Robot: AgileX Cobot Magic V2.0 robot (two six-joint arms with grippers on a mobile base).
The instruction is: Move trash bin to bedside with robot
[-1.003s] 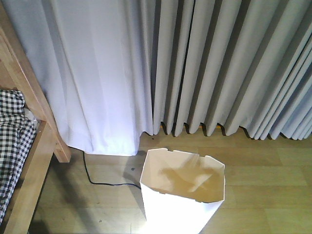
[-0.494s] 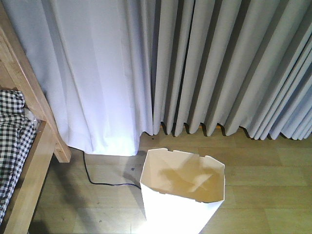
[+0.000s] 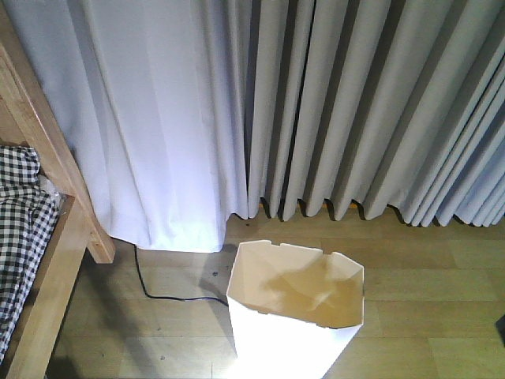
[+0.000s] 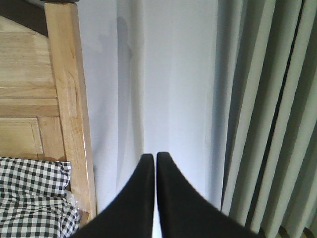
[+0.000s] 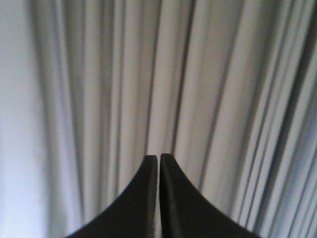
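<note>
The white trash bin (image 3: 293, 316) stands upright on the wooden floor at the bottom middle of the front view, its beige inside empty. The bed with its light wooden frame (image 3: 57, 229) and checked bedding (image 3: 20, 229) lies at the left edge, about a bin's width from the bin. In the left wrist view my left gripper (image 4: 155, 157) is shut with nothing in it, facing the white curtain beside the bed post (image 4: 69, 104) and checked bedding (image 4: 34, 198). My right gripper (image 5: 158, 158) is shut and empty, facing grey curtain folds. Neither gripper shows in the front view.
Pleated grey curtains (image 3: 379, 110) and a white curtain (image 3: 158, 118) hang to the floor behind the bin. A black cable (image 3: 162, 294) runs on the floor between bed and bin. A small dark shape (image 3: 500, 325) sits at the right edge.
The bin and bed stay where they were. A small dark shape has come in at the right edge of the front view.
</note>
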